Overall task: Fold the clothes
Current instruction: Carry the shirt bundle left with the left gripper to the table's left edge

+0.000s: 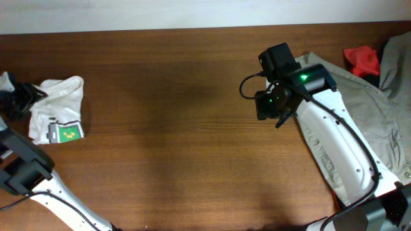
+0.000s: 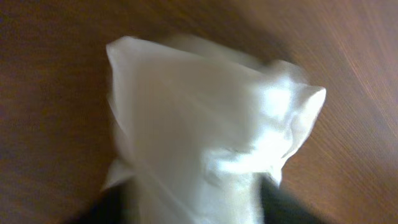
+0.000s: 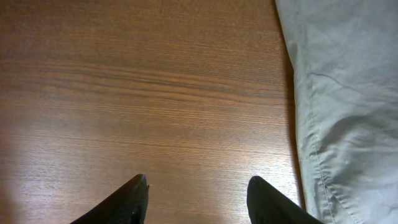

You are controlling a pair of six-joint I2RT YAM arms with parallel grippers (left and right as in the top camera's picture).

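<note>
The white cloth garment (image 1: 59, 108) lies bunched at the far left of the wooden table, its tag with a green mark (image 1: 69, 133) facing up. My left gripper (image 1: 22, 97) is at its left edge and is opening around the cloth. In the left wrist view the white cloth (image 2: 205, 137) fills the middle of the frame, blurred, running down between the dark fingers (image 2: 199, 208). My right gripper (image 1: 277, 106) hovers right of centre, open and empty over bare wood, its two fingertips (image 3: 199, 186) apart in the right wrist view.
A khaki-grey garment (image 1: 379, 109) lies spread at the right, under the right arm; its edge shows in the right wrist view (image 3: 348, 106). A small red cloth (image 1: 363, 59) sits at the back right. Bare brown wood (image 1: 173, 128) spans the middle.
</note>
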